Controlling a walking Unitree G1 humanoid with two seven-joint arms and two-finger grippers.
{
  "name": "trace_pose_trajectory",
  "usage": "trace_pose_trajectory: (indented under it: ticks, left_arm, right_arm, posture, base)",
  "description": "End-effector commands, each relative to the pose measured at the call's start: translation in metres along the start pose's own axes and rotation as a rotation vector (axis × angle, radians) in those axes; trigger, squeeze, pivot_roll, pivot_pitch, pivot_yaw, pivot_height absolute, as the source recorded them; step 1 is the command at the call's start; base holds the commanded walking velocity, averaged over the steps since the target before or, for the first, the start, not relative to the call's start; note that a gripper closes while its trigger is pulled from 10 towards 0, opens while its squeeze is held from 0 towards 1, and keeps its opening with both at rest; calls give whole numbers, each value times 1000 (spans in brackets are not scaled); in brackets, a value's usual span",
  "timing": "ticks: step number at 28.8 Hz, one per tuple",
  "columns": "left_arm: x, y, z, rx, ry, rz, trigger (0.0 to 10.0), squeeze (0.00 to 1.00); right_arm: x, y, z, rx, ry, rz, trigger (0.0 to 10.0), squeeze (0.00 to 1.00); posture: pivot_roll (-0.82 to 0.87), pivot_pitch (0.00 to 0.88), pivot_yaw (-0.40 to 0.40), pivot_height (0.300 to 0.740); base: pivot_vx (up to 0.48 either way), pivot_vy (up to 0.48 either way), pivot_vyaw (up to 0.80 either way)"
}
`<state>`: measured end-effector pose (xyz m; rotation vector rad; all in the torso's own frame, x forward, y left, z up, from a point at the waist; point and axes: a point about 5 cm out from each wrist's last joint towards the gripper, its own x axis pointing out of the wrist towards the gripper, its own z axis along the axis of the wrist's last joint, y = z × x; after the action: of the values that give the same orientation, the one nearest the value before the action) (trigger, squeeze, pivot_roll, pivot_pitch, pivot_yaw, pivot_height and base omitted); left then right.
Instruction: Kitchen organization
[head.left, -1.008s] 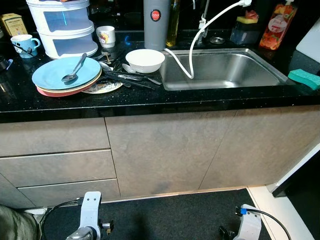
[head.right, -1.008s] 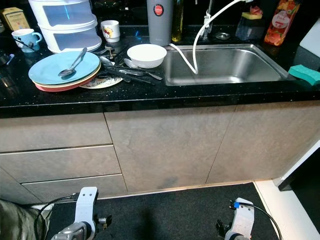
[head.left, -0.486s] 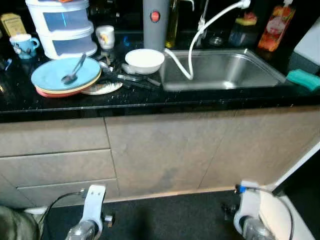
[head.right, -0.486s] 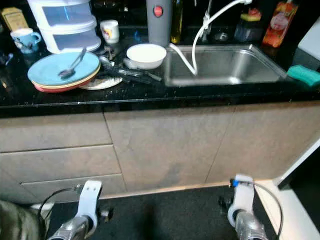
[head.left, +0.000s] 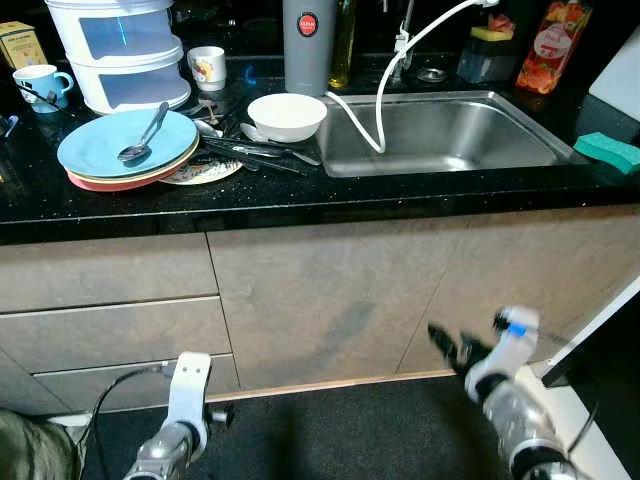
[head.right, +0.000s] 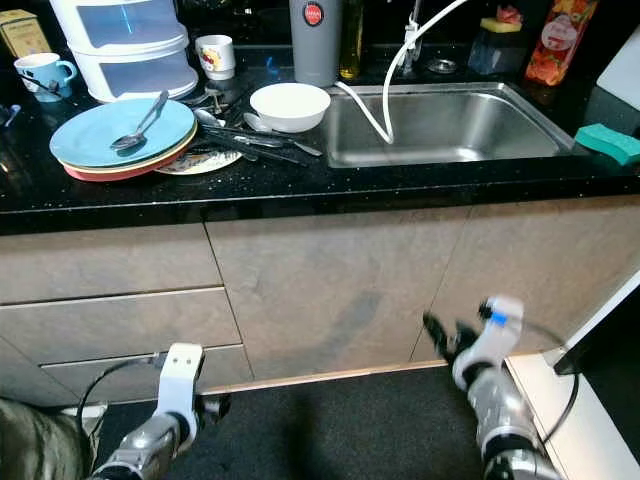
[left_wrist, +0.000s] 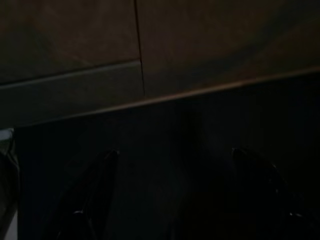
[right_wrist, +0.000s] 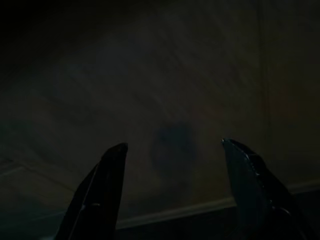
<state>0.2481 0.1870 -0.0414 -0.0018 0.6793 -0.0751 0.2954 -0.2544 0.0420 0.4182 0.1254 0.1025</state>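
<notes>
Right gripper (head.right: 440, 335) raised before the cabinet (head.right: 330, 290), jaws released, empty; left gripper (left_wrist: 170, 200) low, released; plates (head.right: 120, 140) untouched on bench (head.right: 300, 190).

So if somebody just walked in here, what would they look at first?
Probably the pile of dirty dishes on the black counter: a blue plate with a spoon on it, and a white bowl next to the shiny steel sink. Then the white hose dangling into that sink. Down low, the robot's right hand is raised in front of the cupboard doors, fingers apart.
</notes>
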Motion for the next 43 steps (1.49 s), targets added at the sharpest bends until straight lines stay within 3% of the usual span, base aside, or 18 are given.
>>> trace_pose_trajectory:
  ticks: [1,8,9,18,25,36,43]
  left_arm:
    - [0,1,0,-12,-6,-1,10000,0]
    - [0,1,4,-2,-23,2,10000,0]
    - [0,2,5,34,-31,12,10000,0]
    - [-1,1,1,56,-22,24,10000,0]
    - [-4,-3,-16,-6,46,-23,10000,0]
    - [-6,-5,-23,-31,76,-54,10000,0]
    - [-8,-6,-30,-49,105,-68,10000,0]
  right_arm:
    - [-3,-1,-3,35,4,7,10000,0]
    - [2,2,3,32,-13,36,10000,0]
    - [3,4,5,24,-16,55,10000,0]
    - [1,2,0,22,3,43,10000,0]
    - [-18,-11,-25,45,102,-40,10000,0]
    - [-29,-16,-40,55,169,-91,10000,0]
    - [-47,-22,-69,24,318,-256,10000,0]
  posture:
    - [15,40,-17,740]
    - [15,41,-17,740]
    - [16,40,-18,740]
    - [19,41,-19,740]
    - [17,38,-18,740]
    - [19,30,-19,740]
    - [18,23,-18,740]
  base:
    - [0,0,0]
    - [0,0,0]
    - [0,0,800]
    - [0,0,795]
    - [0,0,794]
    - [0,0,794]
    - [0,0,112]
